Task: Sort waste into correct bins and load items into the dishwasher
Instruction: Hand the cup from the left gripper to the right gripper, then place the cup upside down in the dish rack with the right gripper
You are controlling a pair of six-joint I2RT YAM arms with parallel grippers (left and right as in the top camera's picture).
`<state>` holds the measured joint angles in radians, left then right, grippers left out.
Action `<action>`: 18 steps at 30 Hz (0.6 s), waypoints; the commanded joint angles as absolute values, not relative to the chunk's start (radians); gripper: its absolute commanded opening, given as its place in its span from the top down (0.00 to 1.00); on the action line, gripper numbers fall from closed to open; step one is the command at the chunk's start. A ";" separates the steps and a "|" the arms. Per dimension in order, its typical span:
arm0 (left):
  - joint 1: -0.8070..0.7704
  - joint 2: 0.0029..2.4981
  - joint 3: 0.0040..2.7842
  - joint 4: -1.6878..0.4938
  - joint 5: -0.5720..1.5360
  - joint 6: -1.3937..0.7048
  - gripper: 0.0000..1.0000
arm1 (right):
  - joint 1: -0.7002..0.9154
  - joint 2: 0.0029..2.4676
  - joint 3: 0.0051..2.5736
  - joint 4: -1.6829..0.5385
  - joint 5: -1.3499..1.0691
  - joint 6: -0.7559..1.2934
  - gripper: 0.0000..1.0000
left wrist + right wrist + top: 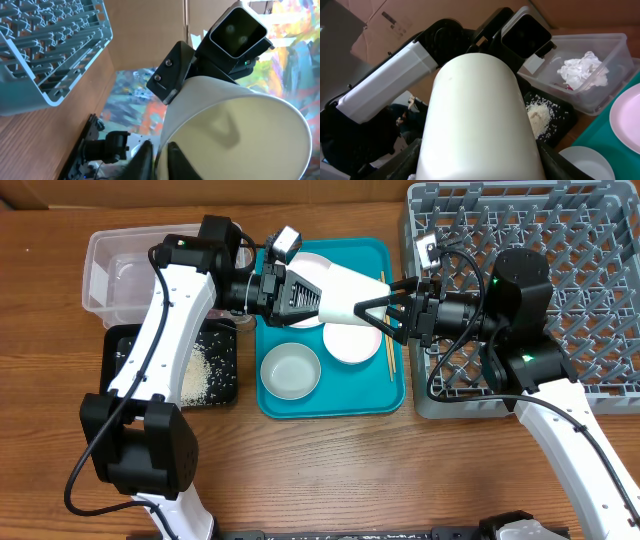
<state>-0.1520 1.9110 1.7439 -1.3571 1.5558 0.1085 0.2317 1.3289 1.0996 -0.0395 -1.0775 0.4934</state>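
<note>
Overhead, the white cup (350,295) lies on its side above the teal tray (345,392), its long axis running from the left end effector (322,298) to the right end effector (385,308). In the left wrist view, the left fingers (142,157) pinch its rim. In the right wrist view, the right fingers (405,160) straddle its base, but I cannot tell if they grip it.

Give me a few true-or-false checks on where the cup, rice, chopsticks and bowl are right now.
The white cup hangs over the teal tray between the left gripper and right gripper. True.
The rice lies in the clear tub. False: the rice is in the black tray; the tub holds the crumpled napkin.
The chopsticks stand in the dish rack. False: they lie on the teal tray's right side.
A white bowl sits upright on the teal tray. True.
</note>
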 commanded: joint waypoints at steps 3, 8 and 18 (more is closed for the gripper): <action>-0.146 1.909 1.763 -1.357 1.523 0.127 0.78 | 0.155 1.319 1.123 -0.082 -1.092 0.492 0.50; -0.111 1.909 1.763 -1.349 1.411 0.127 0.68 | -0.016 1.273 1.124 -0.326 -0.949 0.464 0.50; -0.113 1.909 1.763 -1.273 1.065 0.052 0.62 | -0.091 1.157 1.307 -0.903 -0.490 0.391 0.51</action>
<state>-0.1059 1.9110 1.7439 -1.2846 1.2552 0.0975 -0.1112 1.1908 1.1866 -0.8158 -0.7055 0.4385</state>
